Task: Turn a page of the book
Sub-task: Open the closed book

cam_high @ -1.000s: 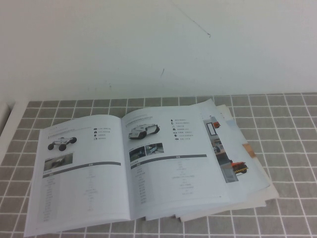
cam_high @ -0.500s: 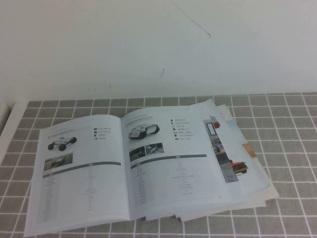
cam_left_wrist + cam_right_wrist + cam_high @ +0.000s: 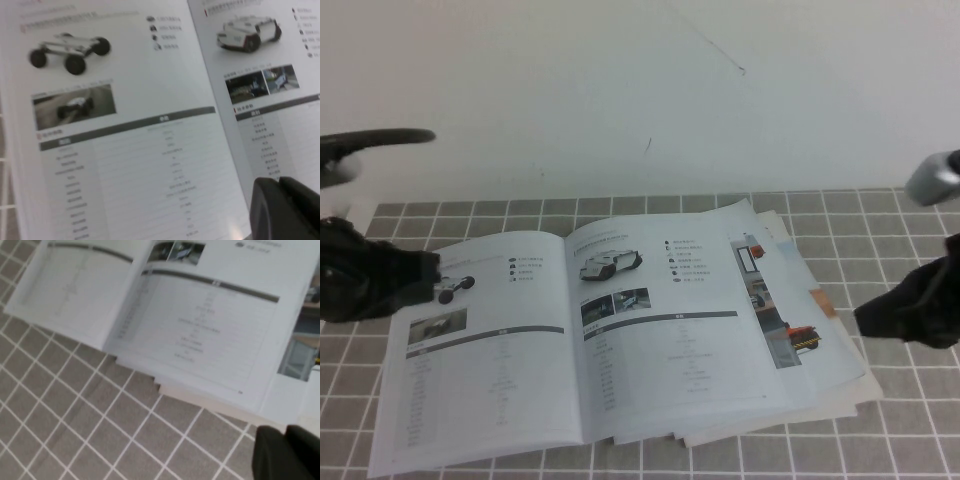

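The book (image 3: 490, 370) lies open and flat on the grey tiled table (image 3: 900, 230). Its right-hand leaf is the page (image 3: 680, 340), with a white-black robot vehicle (image 3: 247, 34) printed near its top. The left leaf shows a white four-wheeled rover (image 3: 67, 50) over a dark photo. My left gripper (image 3: 432, 272) hovers at the book's left edge, over the rover picture; in the left wrist view its gripper (image 3: 280, 181) is shut and holds nothing. My right gripper (image 3: 865, 320) hangs off the book's right edge, and in the right wrist view this gripper (image 3: 285, 429) is shut and empty above the tiles.
Further leaves (image 3: 825, 330) fan out from under the page on the right, one with colour photos. A white wall (image 3: 620, 100) rises behind the table. A white ledge (image 3: 330, 250) borders the tiles at the far left.
Both arms have come into the high view, the left from the left side and the right from the right side. The book and its leaves lie as before.
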